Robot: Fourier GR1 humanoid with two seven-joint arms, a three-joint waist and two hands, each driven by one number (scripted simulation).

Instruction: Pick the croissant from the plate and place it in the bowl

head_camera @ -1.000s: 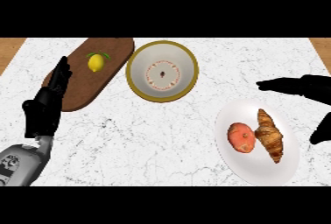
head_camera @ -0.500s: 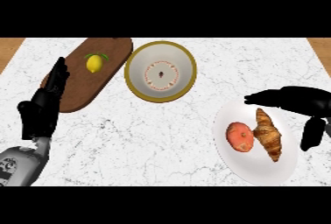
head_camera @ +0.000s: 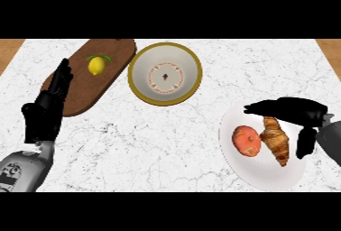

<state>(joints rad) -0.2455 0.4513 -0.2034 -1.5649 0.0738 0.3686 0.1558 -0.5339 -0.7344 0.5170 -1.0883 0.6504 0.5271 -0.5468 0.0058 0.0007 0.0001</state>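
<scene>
Your counter (head_camera: 166, 149) carried the bowl (head_camera: 164, 73) far from the plate (head_camera: 263, 171), where the croissant (head_camera: 275, 139) lay; your right hand (head_camera: 293, 110) hovered spread above it, ready to close, touching nothing.

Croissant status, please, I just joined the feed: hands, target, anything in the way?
Right hand open over croissant, not gripping. Left hand open, resting at left. Croissant on plate beside peach. Bowl empty, path unobstructed.

A kitchen: marble counter (head_camera: 166, 135), wooden board (head_camera: 93, 85) with lemon (head_camera: 97, 66), bowl (head_camera: 143, 85), plate (head_camera: 266, 176).
</scene>
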